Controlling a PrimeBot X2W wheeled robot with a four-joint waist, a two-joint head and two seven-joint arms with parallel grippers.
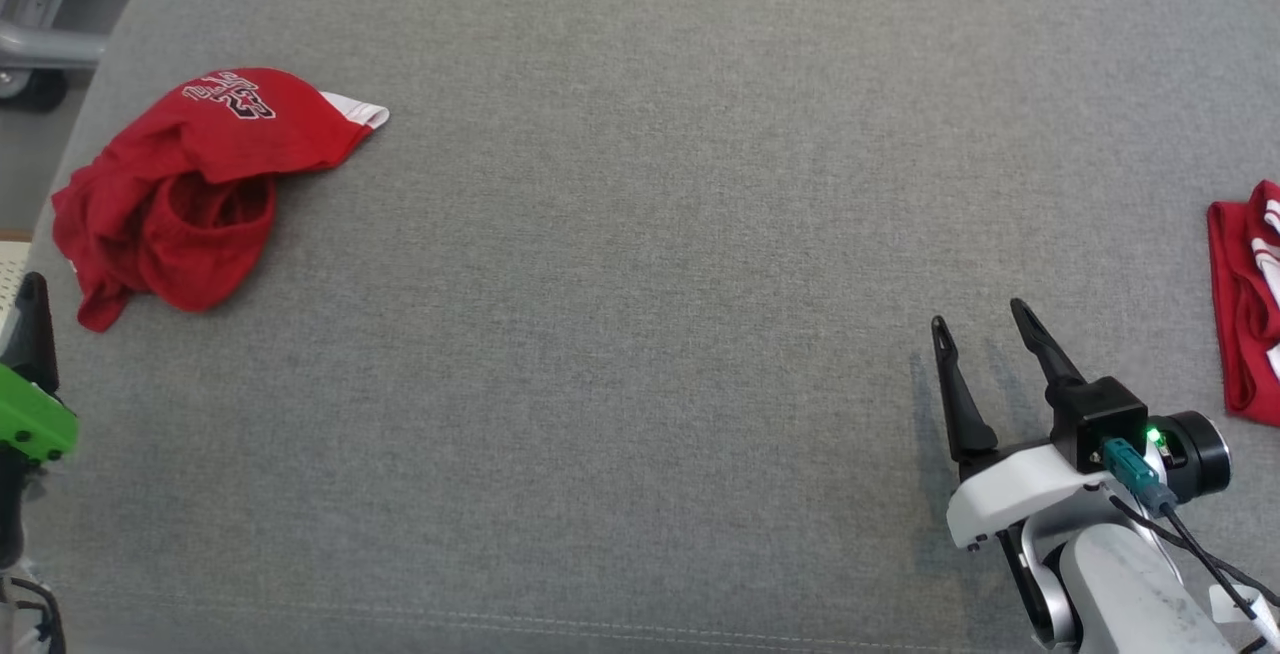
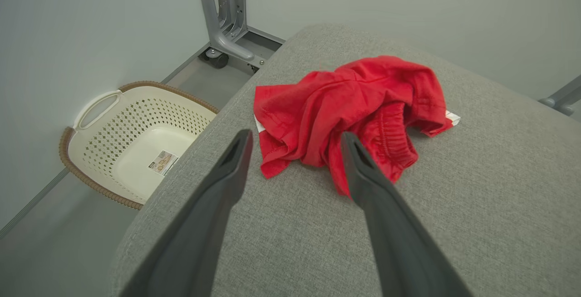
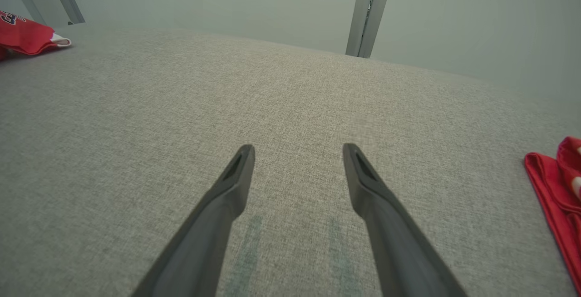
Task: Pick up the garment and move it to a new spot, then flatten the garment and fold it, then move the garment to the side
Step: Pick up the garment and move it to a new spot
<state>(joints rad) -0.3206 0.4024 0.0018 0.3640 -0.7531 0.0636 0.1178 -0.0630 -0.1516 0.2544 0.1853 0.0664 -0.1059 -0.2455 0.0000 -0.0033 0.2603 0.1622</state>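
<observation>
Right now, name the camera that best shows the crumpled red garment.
Left wrist view: the crumpled red garment lies close and large beyond the open left hand. Head view shows it whole but smaller; right wrist view catches one corner.

Grey cushion: crumpled red garment left, red cloth right edge.

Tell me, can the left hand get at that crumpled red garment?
Probably yes: the left hand is open and points straight at the crumpled red garment, with nothing on the grey cushion between them.
</observation>
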